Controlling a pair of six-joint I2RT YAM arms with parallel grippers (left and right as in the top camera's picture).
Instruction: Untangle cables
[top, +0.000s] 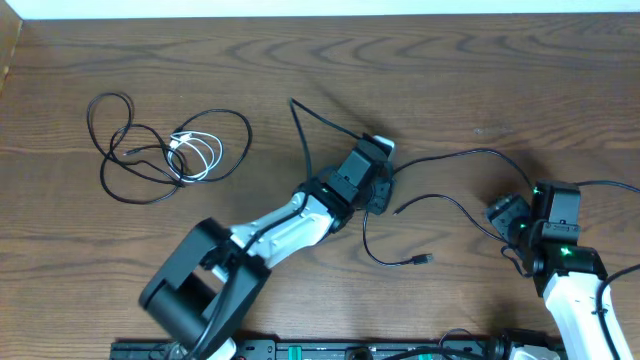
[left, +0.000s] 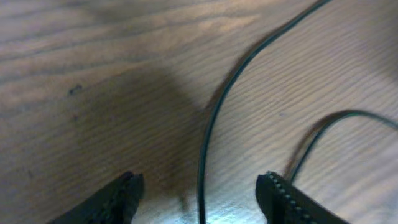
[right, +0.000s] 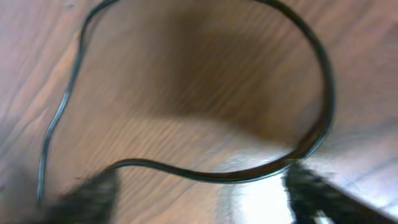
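One long thin black cable (top: 455, 156) snakes across the middle of the table, from an end near the centre to a small plug (top: 424, 260) near the front. My left gripper (top: 377, 163) stands over it, open; in the left wrist view the cable (left: 203, 155) runs between the spread fingers (left: 122, 198) of the left gripper (left: 200, 194) without being pinched. My right gripper (top: 506, 216) is open too. In its blurred wrist view the right gripper (right: 199, 194) sits just below a loop of black cable (right: 211, 177). At the far left, a white cable (top: 198, 155) lies coiled inside loops of black cable (top: 125, 150).
Thicker black wires (top: 610, 186) trail from the right arm toward the table's right edge. The left arm's base (top: 200, 285) stands at the front left. A black rail (top: 330, 350) runs along the front edge.
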